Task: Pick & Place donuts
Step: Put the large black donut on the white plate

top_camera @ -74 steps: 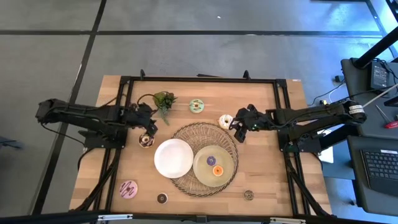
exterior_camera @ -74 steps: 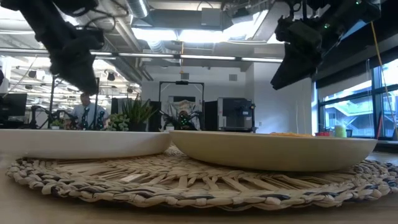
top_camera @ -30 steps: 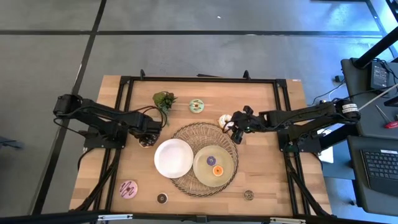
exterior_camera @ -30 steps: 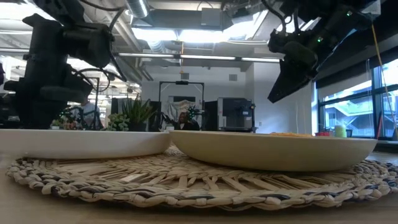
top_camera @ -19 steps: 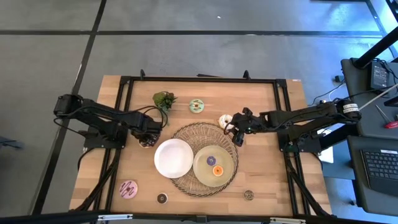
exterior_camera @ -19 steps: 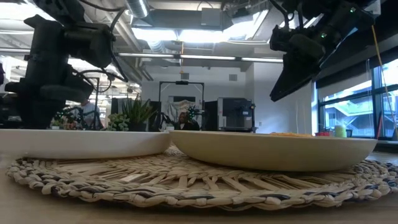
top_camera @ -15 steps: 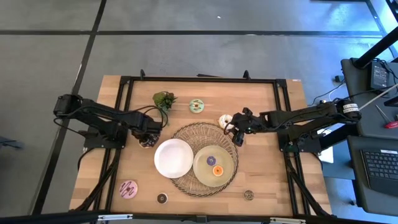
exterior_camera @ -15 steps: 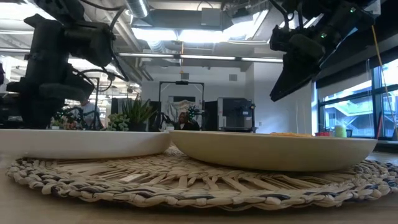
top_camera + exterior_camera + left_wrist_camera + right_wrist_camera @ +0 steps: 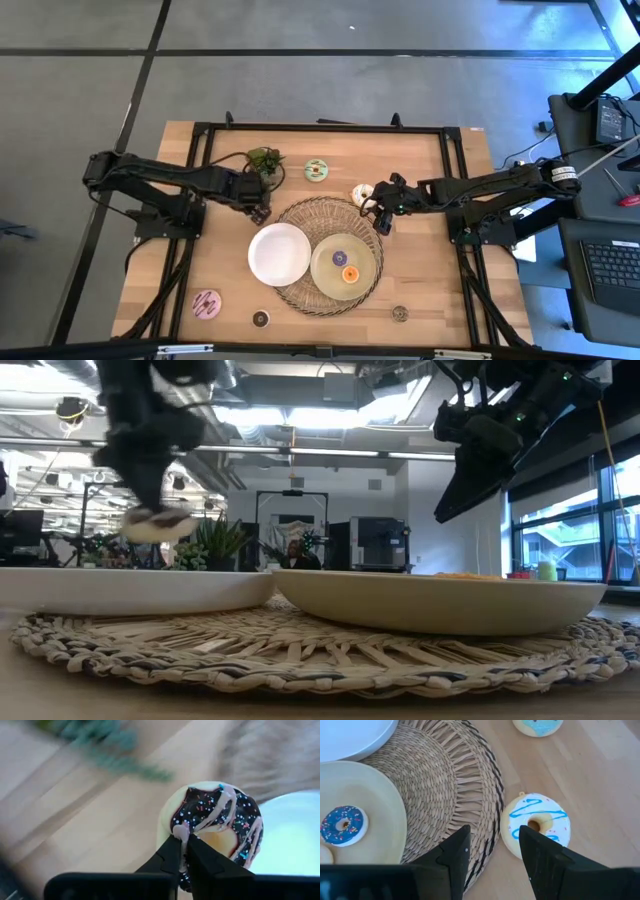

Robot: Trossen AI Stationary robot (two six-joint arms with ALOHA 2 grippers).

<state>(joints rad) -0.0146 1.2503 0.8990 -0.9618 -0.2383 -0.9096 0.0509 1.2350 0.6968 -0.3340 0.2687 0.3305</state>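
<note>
The left pincer (image 9: pixel 182 851) is pinching a donut with dark icing (image 9: pixel 216 822), pink stripes and tiny sprinkles. It holds the donut up in the air, near the edge of the white plate (image 9: pixel 279 253). In the low view the donut (image 9: pixel 158 524) hangs above that plate (image 9: pixel 130 590). The green plant sprig (image 9: pixel 264 159) lies just behind the pincer (image 9: pixel 257 210) on the wooden worktop (image 9: pixel 420 160).

The right pincer (image 9: pixel 492 851) is partly open. It hovers just beside a cream donut with blue squiggles (image 9: pixel 537 824), which lies on the wood next to the round woven mat (image 9: pixel 450 795). The fingers are not touching it.

The mat is made of dry straw and has a rough, ridged look. Two plates sit on it side by side, the white one and a pale-green plate (image 9: pixel 365 262). On the pale-green plate lie a purple donut (image 9: pixel 340 259) and an orange donut (image 9: pixel 349 274). A mint green donut (image 9: pixel 317 170) rests at the back of the worktop. A pink donut (image 9: pixel 207 303), a small brown donut (image 9: pixel 261 319) and another small donut (image 9: pixel 400 314) lie along the front edge.

A second ago the left pincer was down low on the wood, with the dark donut on the worktop beside the white plate. Now the donut is up off the wood and closer to the mat. The right arm has stayed where it was.
</note>
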